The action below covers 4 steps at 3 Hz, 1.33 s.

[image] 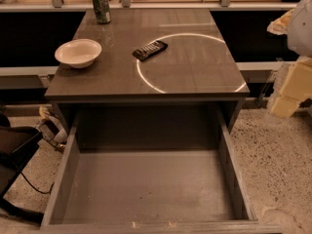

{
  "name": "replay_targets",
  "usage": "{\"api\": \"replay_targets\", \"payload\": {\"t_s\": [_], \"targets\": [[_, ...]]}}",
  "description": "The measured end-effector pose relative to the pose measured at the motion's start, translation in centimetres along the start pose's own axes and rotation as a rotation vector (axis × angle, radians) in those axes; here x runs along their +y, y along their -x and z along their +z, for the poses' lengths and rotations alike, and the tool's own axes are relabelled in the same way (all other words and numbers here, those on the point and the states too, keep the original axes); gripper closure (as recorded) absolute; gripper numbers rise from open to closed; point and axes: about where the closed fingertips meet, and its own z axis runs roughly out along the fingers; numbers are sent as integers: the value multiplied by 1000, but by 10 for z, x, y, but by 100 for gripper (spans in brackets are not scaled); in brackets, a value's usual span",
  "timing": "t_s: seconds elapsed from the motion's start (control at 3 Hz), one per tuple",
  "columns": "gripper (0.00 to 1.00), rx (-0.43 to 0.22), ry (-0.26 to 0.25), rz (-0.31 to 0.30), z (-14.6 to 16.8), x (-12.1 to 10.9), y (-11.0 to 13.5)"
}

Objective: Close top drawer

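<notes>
The top drawer (146,186) is pulled far out of the grey-brown cabinet (146,67) toward the camera. It is a wide, deep box, and its inside is bare. Its front edge (161,226) runs along the bottom of the view, and the handle is hidden. My gripper (291,87) shows as pale cream parts at the right edge. It is raised beside the cabinet's right front corner, to the right of the drawer and apart from it. It holds nothing that I can see.
On the cabinet top stand a white bowl (78,52) at the left, a green can (101,7) at the back and a black remote (149,49) in the middle. Speckled floor (278,169) lies to the right. Dark gear and cables (17,155) sit at the left.
</notes>
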Motion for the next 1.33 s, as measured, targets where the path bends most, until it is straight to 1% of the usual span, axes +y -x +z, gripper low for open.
{"api": "replay_targets", "payload": {"t_s": [0.33, 0.67, 1.0, 1.33], "targets": [[0, 0, 0, 0, 0, 0, 0], [0, 24, 3, -19, 2, 14, -14], [0, 64, 7, -62, 4, 39, -33], [18, 85, 20, -103, 6, 66, -43]]}}
